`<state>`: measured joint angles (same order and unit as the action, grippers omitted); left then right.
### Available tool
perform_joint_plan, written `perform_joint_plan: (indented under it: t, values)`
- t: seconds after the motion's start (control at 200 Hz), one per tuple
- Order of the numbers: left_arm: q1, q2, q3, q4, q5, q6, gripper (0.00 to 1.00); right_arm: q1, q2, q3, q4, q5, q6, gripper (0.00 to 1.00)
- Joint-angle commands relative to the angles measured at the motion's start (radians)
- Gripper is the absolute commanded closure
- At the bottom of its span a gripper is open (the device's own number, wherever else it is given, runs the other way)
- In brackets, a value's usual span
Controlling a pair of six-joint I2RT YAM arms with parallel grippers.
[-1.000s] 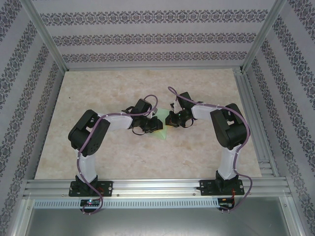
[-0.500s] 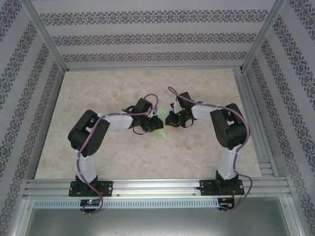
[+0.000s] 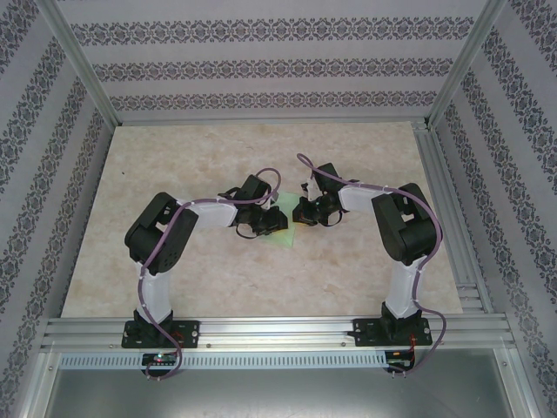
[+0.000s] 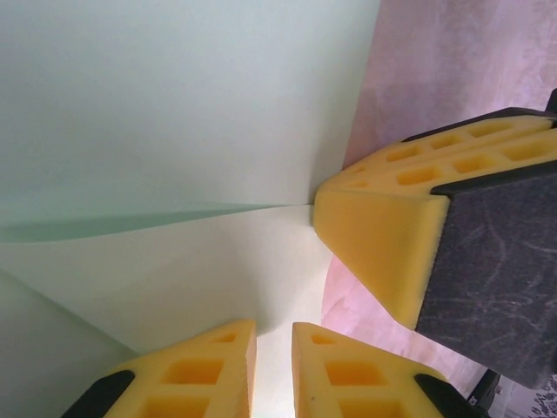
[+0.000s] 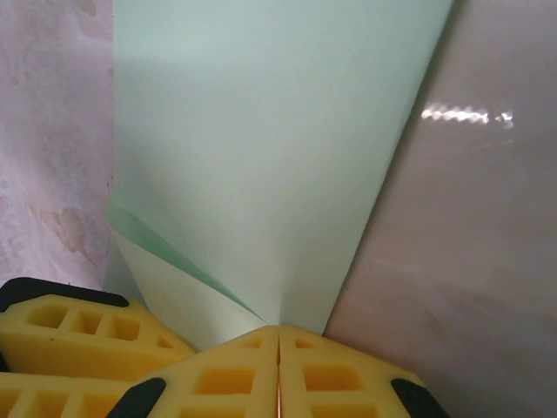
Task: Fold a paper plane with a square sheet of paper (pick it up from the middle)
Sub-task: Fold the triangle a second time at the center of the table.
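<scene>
The pale mint-green sheet of paper [image 3: 286,236] lies mid-table, partly folded, with a crease running across it [image 4: 174,104]. My two grippers meet over it. The left gripper [image 3: 271,223] rests on the paper, its yellow fingers a narrow gap apart [image 4: 274,326] with paper showing through the gap. From the right, my other gripper [image 3: 301,213] is shut [image 5: 278,331], its tips pinching the paper's edge where the crease ends [image 5: 261,131]. Its fingers [image 4: 374,235] also appear at the right of the left wrist view.
The marble-patterned tabletop [image 3: 174,165] is bounded by aluminium frame rails [image 3: 452,226] and patterned walls. A left-gripper finger [image 5: 78,326] sits close beside the right gripper's tips.
The left arm has edged slightly right and its gripper has shifted a little over the paper. The right arm has stayed still.
</scene>
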<state>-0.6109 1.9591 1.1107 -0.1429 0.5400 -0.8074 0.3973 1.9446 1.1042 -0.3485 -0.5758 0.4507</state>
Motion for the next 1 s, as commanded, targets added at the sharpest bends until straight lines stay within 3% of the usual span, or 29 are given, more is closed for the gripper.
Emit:
perform_joint_plan:
  t: [0.0, 0.315, 0.495, 0.609, 0.824, 0.994]
  values:
    - [-0.009, 0.018, 0.023, -0.023, -0.010, 0.027, 0.81, 0.003, -0.001, -0.001, -0.020, 0.031, -0.013, 0.91]
    - [-0.009, 0.029, 0.019, -0.044, -0.017, 0.036, 0.84, 0.001, -0.021, 0.000, -0.023, 0.032, -0.005, 0.90]
    - [-0.010, 0.036, 0.008, -0.060, -0.019, 0.044, 0.87, 0.000, -0.122, -0.018, -0.012, 0.085, 0.037, 0.67]
    - [-0.010, 0.035, 0.005, -0.065, -0.024, 0.046, 0.87, 0.005, -0.168, -0.043, -0.006, 0.135, 0.058, 0.70]
    - [-0.013, 0.035, 0.008, -0.067, -0.029, 0.047, 0.88, 0.046, -0.122, -0.038, 0.001, 0.095, 0.069, 0.84]
    - [-0.012, 0.035, 0.009, -0.070, -0.031, 0.048, 0.89, 0.058, -0.070, -0.020, 0.006, 0.072, 0.068, 0.87]
